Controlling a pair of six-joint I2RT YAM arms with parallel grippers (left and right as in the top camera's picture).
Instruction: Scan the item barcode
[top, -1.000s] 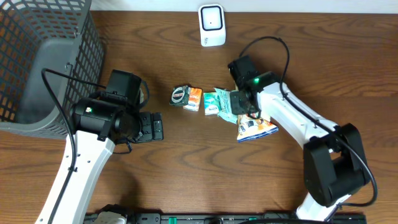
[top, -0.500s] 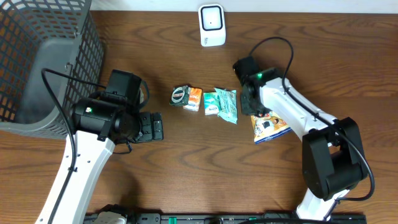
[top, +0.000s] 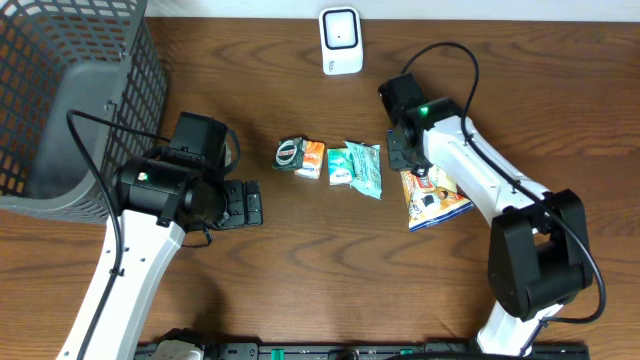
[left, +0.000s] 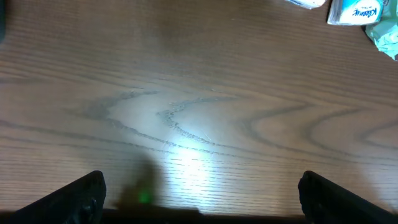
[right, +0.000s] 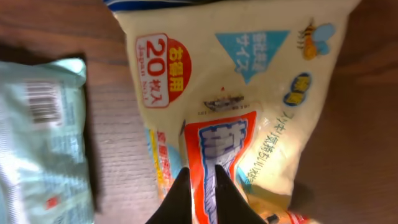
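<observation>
A cream snack bag (top: 434, 196) (right: 249, 81) with blue, red and orange print lies right of the item cluster. Its far end sits under my right gripper (top: 407, 160). In the right wrist view, that gripper (right: 204, 175) is shut on nothing, above the bag's red and blue panel. The white barcode scanner (top: 340, 41) stands at the table's back edge, above and left of the bag. My left gripper (top: 250, 204) (left: 202, 200) hangs open over bare wood left of the cluster, with nothing between its fingers.
A green pack (top: 363, 168) (right: 42, 137) with a barcode lies just left of the bag. Beside it are a tissue pack (top: 340, 171) (left: 357, 10), an orange pack (top: 312, 159) and a tape roll (top: 290, 153). A grey mesh basket (top: 60, 90) fills the back left.
My right gripper has moved the snack bag rightward, away from the green pack, and swung toward the back of the table. The left arm has not moved.
</observation>
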